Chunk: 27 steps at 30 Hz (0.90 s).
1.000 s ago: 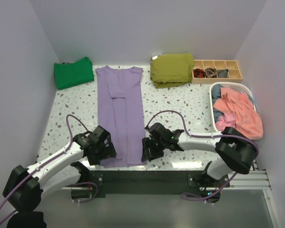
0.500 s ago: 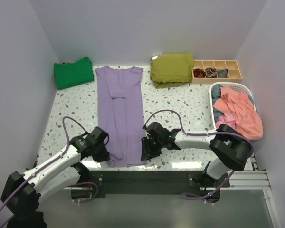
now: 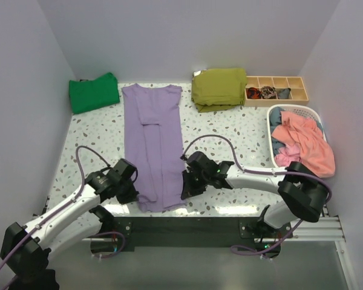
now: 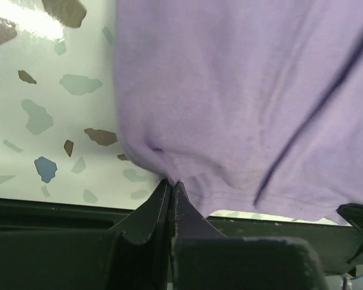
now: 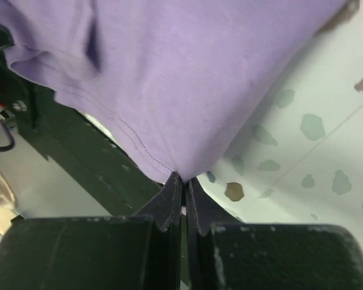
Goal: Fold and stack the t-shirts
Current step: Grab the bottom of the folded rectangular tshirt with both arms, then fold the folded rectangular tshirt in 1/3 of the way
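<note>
My left gripper and right gripper are each pinching shut on a near hem corner of the lavender t-shirt, which is lying lengthwise on the table, sides folded in. I am judging its crosswise fold and stacking undone; the green t-shirt is sitting folded far left.

The top camera looked steeply down from high behind the near edge over the whole desk, while each wrist camera sat low and very close, facing the lavender t-shirt's near hem, the part all three views shared.
</note>
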{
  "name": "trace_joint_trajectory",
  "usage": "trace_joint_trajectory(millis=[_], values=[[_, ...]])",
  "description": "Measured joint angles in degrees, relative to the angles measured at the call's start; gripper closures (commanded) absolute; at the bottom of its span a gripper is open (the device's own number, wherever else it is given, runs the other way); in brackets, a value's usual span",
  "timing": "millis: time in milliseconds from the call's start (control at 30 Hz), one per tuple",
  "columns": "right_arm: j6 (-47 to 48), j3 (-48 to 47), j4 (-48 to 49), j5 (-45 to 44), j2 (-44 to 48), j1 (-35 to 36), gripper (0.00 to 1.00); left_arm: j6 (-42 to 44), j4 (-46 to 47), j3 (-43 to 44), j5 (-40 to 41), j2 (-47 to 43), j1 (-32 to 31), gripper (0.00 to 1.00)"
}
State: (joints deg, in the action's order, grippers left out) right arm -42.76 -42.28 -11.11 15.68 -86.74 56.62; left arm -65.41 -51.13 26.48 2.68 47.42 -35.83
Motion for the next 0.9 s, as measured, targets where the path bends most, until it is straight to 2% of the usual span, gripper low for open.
trace_joint_trajectory(millis=[333, 533, 767, 900], values=[[4.8, -8.3, -4.5, -4.0, 1.7, -0.6, 1.0, 0.7, -1.4, 11.8, 5.4, 2.1, 0.0, 1.0], [8.7, -14.1, -8.0, -4.7, 0.2, -5.7, 1.0, 2.6, -0.1, 13.8, 9.6, 6.0, 0.8, 1.0], [13.9, -24.9, -10.9, -4.2, -9.6, -13.0, 1.0, 10.1, 8.8, 14.4, 9.7, 12.7, 10.5, 1.0], [16.6, -32.5, -12.8, -3.8, -16.9, -15.3, 1.0, 15.2, 14.1, 17.9, 9.7, 20.5, 14.5, 1.0]])
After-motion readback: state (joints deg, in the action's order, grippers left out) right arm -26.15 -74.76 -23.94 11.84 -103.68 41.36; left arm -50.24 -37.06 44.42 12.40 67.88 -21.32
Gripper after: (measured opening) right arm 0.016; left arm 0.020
